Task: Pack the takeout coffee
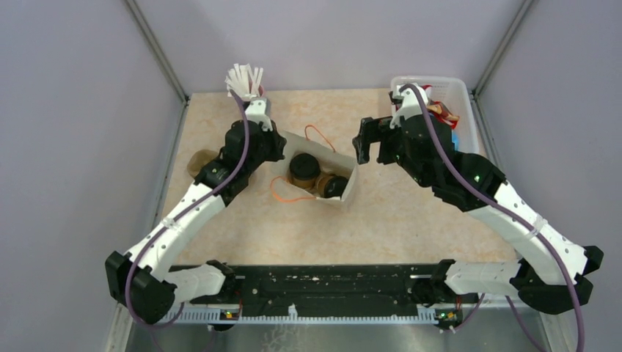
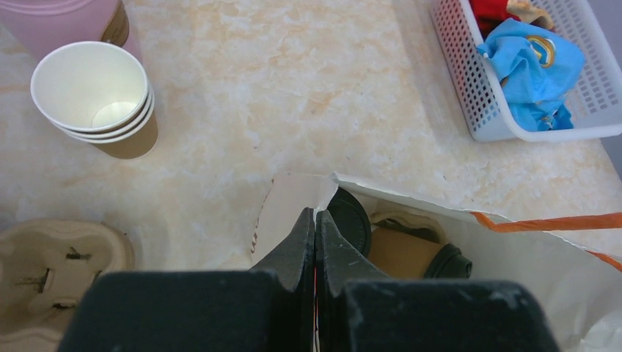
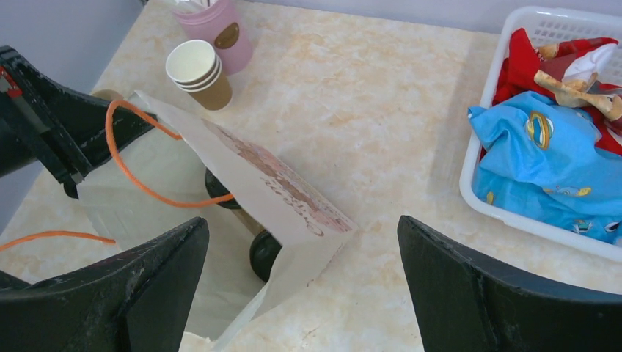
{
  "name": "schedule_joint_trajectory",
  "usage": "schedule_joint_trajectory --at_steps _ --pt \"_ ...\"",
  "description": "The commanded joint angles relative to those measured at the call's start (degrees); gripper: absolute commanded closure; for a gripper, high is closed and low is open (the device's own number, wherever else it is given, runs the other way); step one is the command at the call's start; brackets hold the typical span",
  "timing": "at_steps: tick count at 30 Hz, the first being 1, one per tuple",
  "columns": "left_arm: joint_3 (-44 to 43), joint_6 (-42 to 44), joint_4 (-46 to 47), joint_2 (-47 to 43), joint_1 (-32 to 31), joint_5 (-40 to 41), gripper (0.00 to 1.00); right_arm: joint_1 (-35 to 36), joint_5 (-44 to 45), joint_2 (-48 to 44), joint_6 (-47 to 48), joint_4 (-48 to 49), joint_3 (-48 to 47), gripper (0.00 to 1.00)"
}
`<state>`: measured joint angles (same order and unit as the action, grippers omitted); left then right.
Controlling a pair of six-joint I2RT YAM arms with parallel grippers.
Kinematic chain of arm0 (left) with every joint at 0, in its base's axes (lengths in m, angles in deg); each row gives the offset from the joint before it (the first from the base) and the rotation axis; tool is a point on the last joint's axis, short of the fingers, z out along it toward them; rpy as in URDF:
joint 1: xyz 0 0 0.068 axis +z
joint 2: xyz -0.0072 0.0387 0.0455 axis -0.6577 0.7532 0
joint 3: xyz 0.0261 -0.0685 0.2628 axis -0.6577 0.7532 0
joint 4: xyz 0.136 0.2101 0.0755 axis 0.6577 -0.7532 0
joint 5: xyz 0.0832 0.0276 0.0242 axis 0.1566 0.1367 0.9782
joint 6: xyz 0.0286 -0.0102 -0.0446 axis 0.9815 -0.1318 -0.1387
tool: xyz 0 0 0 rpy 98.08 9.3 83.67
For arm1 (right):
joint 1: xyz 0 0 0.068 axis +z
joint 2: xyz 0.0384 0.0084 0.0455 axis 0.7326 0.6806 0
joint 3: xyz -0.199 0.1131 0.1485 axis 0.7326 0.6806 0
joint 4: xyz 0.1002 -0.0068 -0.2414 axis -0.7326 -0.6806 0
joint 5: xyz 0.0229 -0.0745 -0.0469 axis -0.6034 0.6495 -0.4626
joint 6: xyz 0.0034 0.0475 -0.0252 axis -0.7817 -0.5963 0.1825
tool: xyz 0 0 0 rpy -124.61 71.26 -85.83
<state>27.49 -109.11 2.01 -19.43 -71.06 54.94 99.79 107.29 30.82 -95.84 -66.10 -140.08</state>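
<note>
Both black-lidded brown cups [image 1: 303, 169] sit inside the paper bag [image 1: 350, 189]. The left gripper [image 2: 315, 216] pinches its left rim, and the right gripper [image 3: 301, 235] gapes to its right.

Two lidded cups [image 1: 304, 168] [image 1: 334, 185], one paper bag [image 1: 350, 188]

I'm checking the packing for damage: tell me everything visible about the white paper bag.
The paper bag is white, with orange cord handles and reddish-brown print on one side. It sits on the marbled table, mouth open, rim ragged. Inside are a lid-up cup and a tipped-over cup, both black-lidded. The fingers of the left gripper are shut on its rim; the open right gripper does not touch it.
</note>
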Motion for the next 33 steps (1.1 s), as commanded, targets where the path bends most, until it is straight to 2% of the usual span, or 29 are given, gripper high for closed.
schedule_joint_trajectory --at_steps 1,5,10,15,18,24,30,33 --pt "-8.1 -5.4 -8.9 4.3 0.2 3.2 1.0 -1.0 -1.0 0.6 -1.1 -1.6 -1.2 0.01" --pt "-13.9 -8.4 -16.3 8.9 0.1 2.7 1.0 -1.4 -2.7 1.0 -1.9 -1.4 -0.2 0.01" --pt "-15.4 -10.0 -18.2 11.9 0.2 2.4 1.0 -1.4 -3.0 1.0 -2.1 -2.7 0.8 0.01" --pt "-16.9 -9.6 -19.4 13.4 0.9 2.7 0.76 -1.5 -2.8 -0.8 -1.9 -2.9 2.1 0.01" --pt "-18.3 -8.1 -20.6 13.0 2.1 1.8 0.57 -1.5 -3.6 -1.9 -1.5 -2.2 2.9 0.01" --pt "-26.0 -3.5 -27.3 10.0 6.0 -2.0 0.22 -1.5 -2.8 -2.9 -1.9 -7.7 -0.2 0.01" --pt "-32.2 3.2 -28.6 9.1 14.0 -5.3 0.07 -1.5 -2.0 -5.0 -3.9 -9.2 0.3 0.01" --pt "-33.8 4.7 -26.4 12.3 19.6 -6.4 0.05 -1.4 -2.3 -5.1 -3.5 -9.5 0.1 0.01"
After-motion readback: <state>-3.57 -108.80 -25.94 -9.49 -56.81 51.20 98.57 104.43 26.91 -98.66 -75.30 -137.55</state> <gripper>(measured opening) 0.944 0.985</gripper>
